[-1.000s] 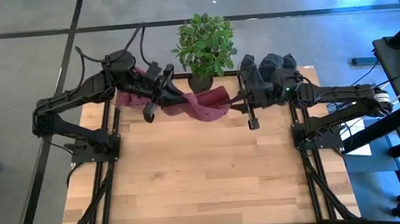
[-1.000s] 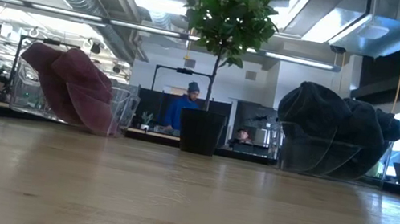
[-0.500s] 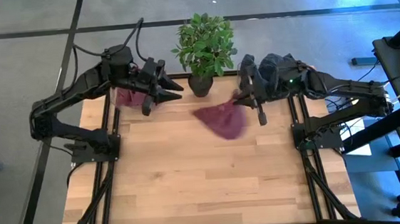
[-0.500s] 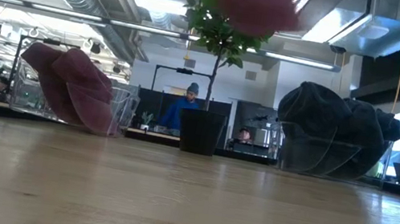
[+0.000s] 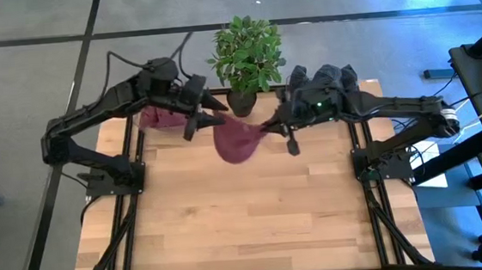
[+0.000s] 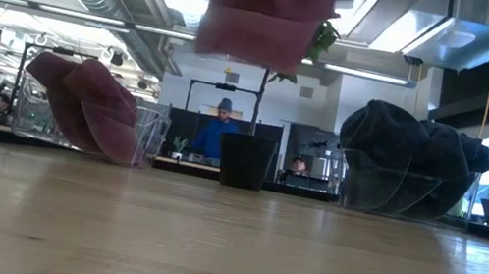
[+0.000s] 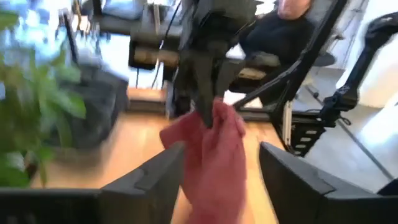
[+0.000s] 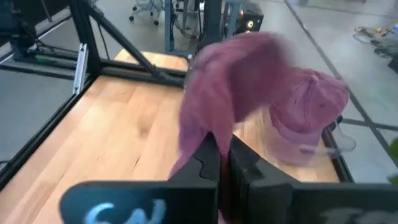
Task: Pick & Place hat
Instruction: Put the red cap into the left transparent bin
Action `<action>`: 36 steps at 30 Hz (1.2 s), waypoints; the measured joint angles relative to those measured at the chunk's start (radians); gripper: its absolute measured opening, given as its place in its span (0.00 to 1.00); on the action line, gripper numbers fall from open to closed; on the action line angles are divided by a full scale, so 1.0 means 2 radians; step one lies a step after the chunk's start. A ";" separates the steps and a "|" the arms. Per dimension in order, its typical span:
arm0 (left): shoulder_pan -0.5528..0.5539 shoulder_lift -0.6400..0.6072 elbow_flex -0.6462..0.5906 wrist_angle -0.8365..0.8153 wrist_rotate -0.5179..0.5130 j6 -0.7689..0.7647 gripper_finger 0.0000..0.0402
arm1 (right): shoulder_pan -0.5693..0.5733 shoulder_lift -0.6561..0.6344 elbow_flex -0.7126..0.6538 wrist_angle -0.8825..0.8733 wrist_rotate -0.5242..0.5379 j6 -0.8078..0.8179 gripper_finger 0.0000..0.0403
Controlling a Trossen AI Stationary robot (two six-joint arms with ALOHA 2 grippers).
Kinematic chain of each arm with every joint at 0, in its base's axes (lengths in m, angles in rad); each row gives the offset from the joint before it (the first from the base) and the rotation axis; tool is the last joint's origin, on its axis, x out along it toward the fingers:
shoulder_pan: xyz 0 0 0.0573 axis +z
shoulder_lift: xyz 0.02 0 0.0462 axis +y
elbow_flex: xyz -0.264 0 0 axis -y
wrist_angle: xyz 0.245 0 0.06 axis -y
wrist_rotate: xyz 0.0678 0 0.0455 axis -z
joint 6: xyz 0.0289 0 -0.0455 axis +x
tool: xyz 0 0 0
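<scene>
One maroon hat [image 5: 237,140] now hangs from right tool [image 5: 268,129], left tool [image 5: 208,118] released, half open.

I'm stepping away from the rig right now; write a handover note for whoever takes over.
Left gripper: open, holding nothing, near the table's back middle, just left of the plant.
Right gripper: shut on the maroon hat, which hangs above the wooden table, in front of the potted plant.
More maroon hats sit in the clear bin far left; dark hats in the bin far right.
Done: hat lifted, carried by the right arm alone.
Left: set it down.
</scene>
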 joint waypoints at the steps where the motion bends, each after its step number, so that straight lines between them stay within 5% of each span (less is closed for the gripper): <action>1: 0.000 0.004 0.000 -0.007 0.000 -0.015 0.50 | 0.000 0.006 0.000 0.010 0.001 0.000 0.01; 13: -0.020 0.048 0.000 -0.027 0.002 0.007 0.45 | -0.008 0.063 0.000 0.067 0.010 0.001 0.01; 29: -0.018 0.084 0.000 -0.084 -0.016 0.116 0.42 | -0.008 0.098 0.000 0.086 -0.123 0.011 0.01; 36: -0.016 0.113 0.000 -0.081 0.083 0.102 0.40 | -0.007 0.112 0.000 0.086 -0.148 0.013 0.01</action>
